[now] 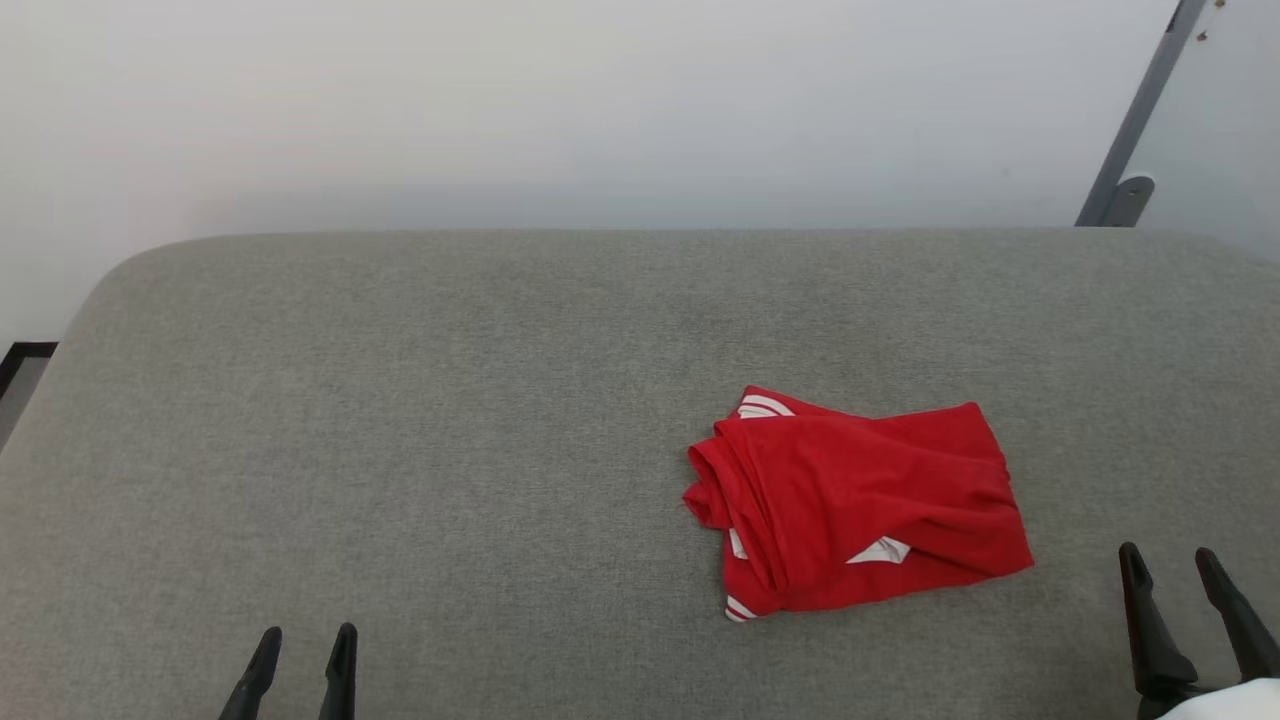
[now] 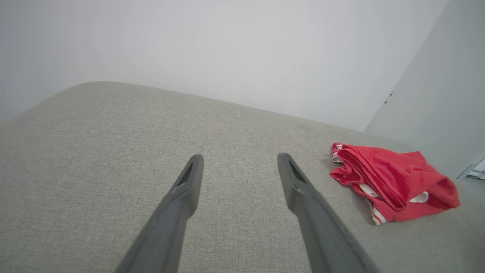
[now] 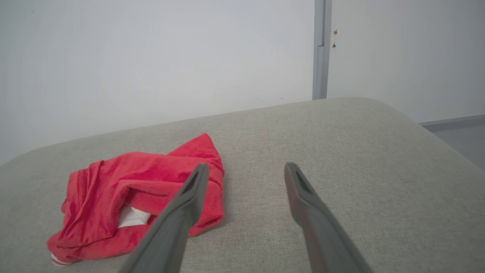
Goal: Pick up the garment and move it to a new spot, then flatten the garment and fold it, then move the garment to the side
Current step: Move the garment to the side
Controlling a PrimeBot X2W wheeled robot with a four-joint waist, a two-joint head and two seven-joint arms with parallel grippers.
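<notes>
Writing cannot be made out on the garment (image 1: 860, 500), which is folded with plain red cloth outermost. It is laid as a loose bundle on the grey cushioned surface (image 1: 400, 400), right of centre in the head view. Its long axis is set left to right there, the right end dipping slightly toward the robot. Striped red-and-white trim (image 1: 765, 405) is exposed at the far left corner and again at the near left corner.

The left gripper (image 1: 308, 632) is held released, fingers spread, well apart from the garment (image 2: 394, 182). The right gripper (image 1: 1167, 552) is likewise parted and empty, near the bundle's right end without touching it. In the right wrist view one finger (image 3: 182, 212) is overlapped on the garment (image 3: 140, 193), and a grey post (image 3: 321, 49) is shown against the wall.
</notes>
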